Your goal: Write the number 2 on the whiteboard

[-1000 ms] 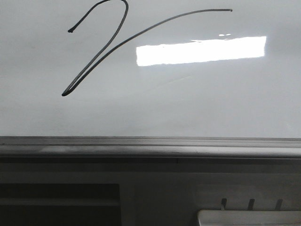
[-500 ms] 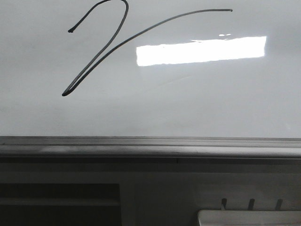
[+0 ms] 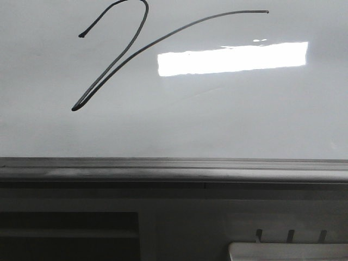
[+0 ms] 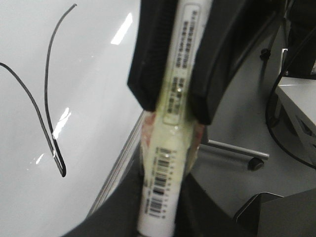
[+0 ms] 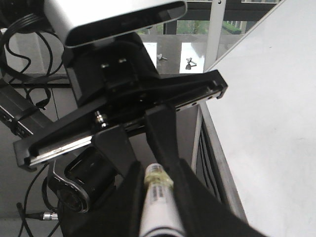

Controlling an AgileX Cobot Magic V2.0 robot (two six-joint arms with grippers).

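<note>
Seemingly, left gripper and right gripper are both clamping the marker; number 2 is sitting upper-left on the whiteboard.
Light, stiff, slick barrel: it is probably needing a firm mid-body pinch.

The left gripper has two broad matte-black fingers with squared tips. The right gripper carries black fingers on a black cross-rail with a bright metal slide strip and a silver screw. A grey camera housing sits above. Black cables loop alongside.
</note>
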